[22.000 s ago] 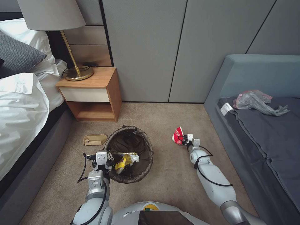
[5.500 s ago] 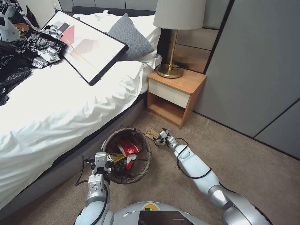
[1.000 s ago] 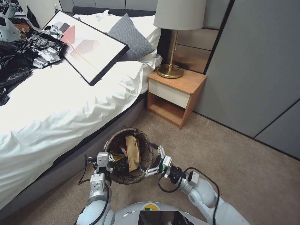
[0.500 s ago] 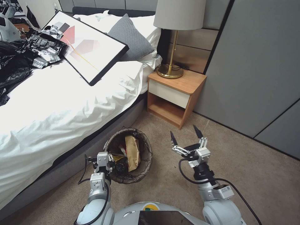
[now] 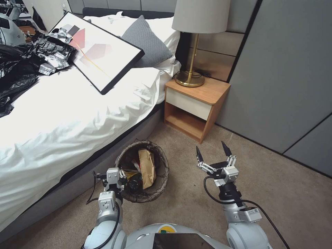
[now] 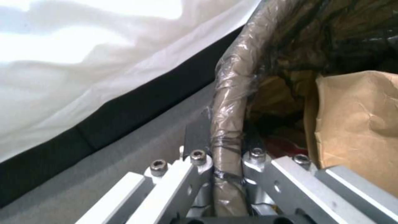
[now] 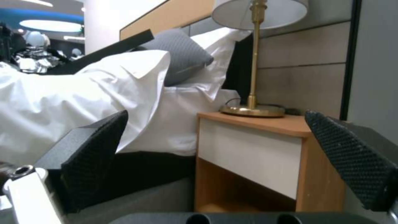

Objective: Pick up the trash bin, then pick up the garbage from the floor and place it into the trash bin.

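Note:
The trash bin, lined with a dark bag, hangs beside the bed with my left gripper shut on its near-left rim. Up close, the bag-wrapped trash bin rim is pinched in my left gripper. The garbage inside includes a tan flat packet standing on end, also seen in the left wrist view as the tan packet, with red and yellow scraps under it. My right gripper is open and holds nothing, pointing up to the right of the bin. In its own view the right gripper faces the nightstand.
The white bed runs along the left with a framed picture and black bags on it. A wooden nightstand with a brass lamp stands ahead. Grey wall panels close the right. Bare carpet lies to the right.
My right gripper has swung from the bin's right rim out to the right and upward, staying open. The tan packet stays in the bin. The head view shifted slightly.

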Motion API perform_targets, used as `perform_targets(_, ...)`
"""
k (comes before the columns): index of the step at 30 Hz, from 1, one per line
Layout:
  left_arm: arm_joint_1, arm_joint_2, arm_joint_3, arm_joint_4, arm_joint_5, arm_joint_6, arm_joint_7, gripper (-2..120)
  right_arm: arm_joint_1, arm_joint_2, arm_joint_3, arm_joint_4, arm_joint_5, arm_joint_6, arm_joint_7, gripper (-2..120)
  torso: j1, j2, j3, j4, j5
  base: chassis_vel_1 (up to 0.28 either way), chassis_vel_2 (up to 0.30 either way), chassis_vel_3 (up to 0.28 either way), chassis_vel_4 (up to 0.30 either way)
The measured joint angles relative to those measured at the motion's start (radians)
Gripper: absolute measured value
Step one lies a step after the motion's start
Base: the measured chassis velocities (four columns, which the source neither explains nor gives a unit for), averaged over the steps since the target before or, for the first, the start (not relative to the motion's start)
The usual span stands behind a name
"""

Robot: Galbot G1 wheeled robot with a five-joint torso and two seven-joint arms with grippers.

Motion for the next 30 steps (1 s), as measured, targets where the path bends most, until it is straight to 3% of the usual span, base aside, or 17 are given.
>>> perform_targets(8, 0.021, 0.003, 0.011, -0.018, -0.013, 0.024, 0.002, 0, 0.091, -0.012, 0.0, -0.002, 0.033, -0.08, 0.008, 100, 0.0, 0.0, 0.0, 0.0002, 0.0, 0.054, 0.053, 0.057, 0.063)
perform_targets(30, 0.052, 0.007, 0.022, -0.034, -0.023, 0.033, 0.006, 0, 0.132, -0.016, -0.018, -0.015, 0.032, -0.092, 0.005, 100, 0.0, 0.0, 0.0, 0.0001, 0.0, 0.113, 0.11, 0.109, 0.115)
